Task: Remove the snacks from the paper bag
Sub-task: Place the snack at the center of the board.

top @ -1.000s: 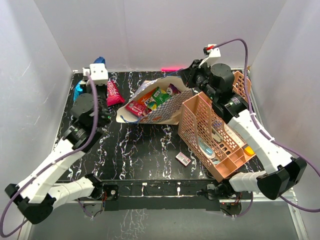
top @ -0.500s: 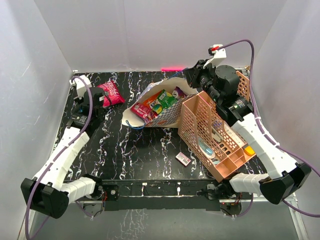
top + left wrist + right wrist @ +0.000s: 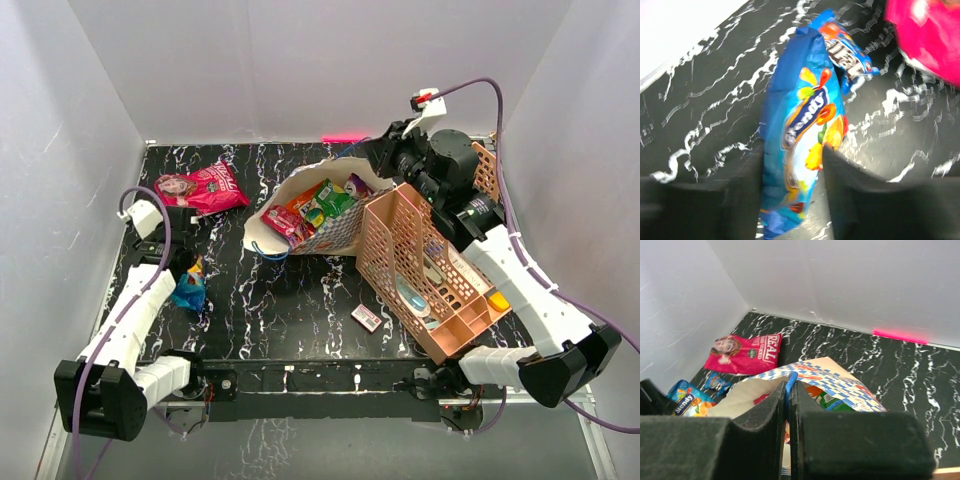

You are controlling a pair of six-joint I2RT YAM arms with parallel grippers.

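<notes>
"Four snacks at least show inside the checkered paper bag [image 3: 335, 235]: red packet [image 3: 280, 222], orange packet [image 3: 303, 197], green packet [image 3: 326, 200], purple packet [image 3: 356, 185]. What has my left gripper [image 3: 792, 195] got?"

"Nothing, it's opening above a blue candy packet [image 3: 800, 125], over the left side of the table [image 3: 300, 300], near of the pink-red bag [image 3: 200, 187] and a small blue packet [image 3: 847, 47]."

"And my right gripper [image 3: 788, 390]?"

"Pinched narrow on the bag's far-right rim, by the blue cord handle [image 3: 791, 379], holding the mouth up."

"So the bag lies right of my left gripper, well apart, long axis running near-left to far-right, mouth facing up. I'd judge the left arm must reach right into it."
</notes>
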